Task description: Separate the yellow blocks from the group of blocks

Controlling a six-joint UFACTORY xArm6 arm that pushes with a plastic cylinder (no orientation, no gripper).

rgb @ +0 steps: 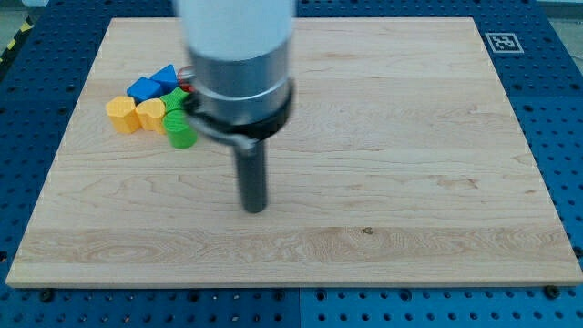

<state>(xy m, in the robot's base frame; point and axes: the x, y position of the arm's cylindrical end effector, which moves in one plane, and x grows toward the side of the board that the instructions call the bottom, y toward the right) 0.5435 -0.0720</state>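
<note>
A tight group of blocks lies at the board's upper left. Two yellow blocks sit at its left: a yellow block (122, 114) and, touching it on the right, a yellow heart-like block (150, 115). Two blue blocks lie above them: a blue block (144, 88) and a blue triangular block (165, 76). A green cylinder (180, 130) and a green block (175, 101) sit on the right of the group. A red block (185, 89) peeks out beside the arm's body. My tip (253, 209) rests on the board to the lower right of the group, apart from every block.
The wooden board (410, 164) lies on a blue perforated table. A black-and-white marker tag (502, 42) is at the board's upper right corner. The arm's wide body (239, 64) hides the board behind it.
</note>
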